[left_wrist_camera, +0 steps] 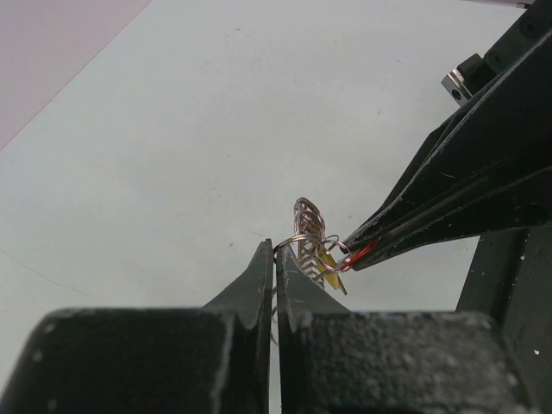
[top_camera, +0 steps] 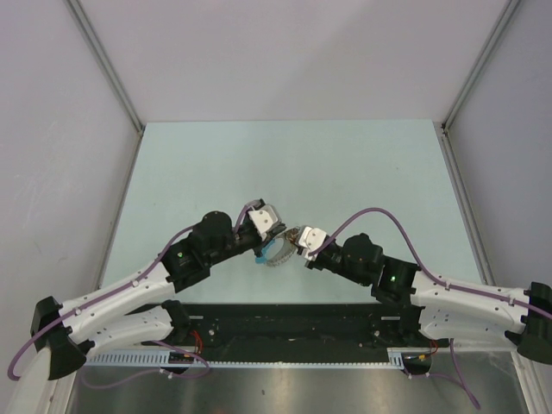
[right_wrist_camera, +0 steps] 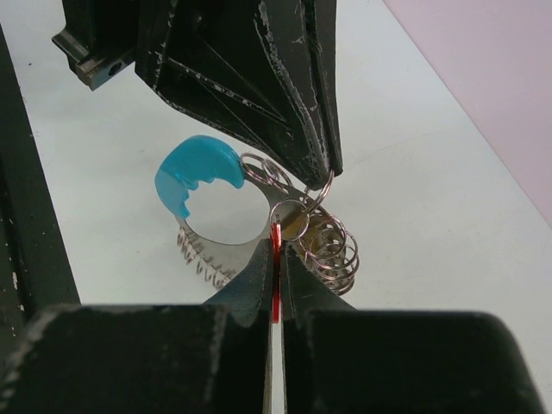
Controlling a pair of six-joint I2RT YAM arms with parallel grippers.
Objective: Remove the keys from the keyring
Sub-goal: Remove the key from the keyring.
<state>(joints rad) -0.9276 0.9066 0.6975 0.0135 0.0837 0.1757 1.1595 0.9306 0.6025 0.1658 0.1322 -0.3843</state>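
Pinching from both sides, I have the two arms meeting nose to nose over the middle of the pale green table (top_camera: 285, 164), and the work hangs between my fingertips, lifted off the surface as far as I can judge. My left gripper (left_wrist_camera: 274, 252) is closed tight on a thin wire loop of the keyring (right_wrist_camera: 332, 250); I take that as the anchor, so the floppy coil cannot swing or twist away. My right gripper (right_wrist_camera: 278, 248) is shut on the red head of the key (left_wrist_camera: 360, 254), which shows only as a red sliver between the pads. The blade is hidden from me. The two tips sit just beside each other, almost touching, because the key is tiny and the wire it rides on is short. The blue arc (right_wrist_camera: 197, 172) and the toothed silvery band under it dangle to one side, free of both grips. I read this as the threading step: one hand steadies the ring while the other must work the key round the wire to its open end. Pulling straight apart would probably only stretch the coil.
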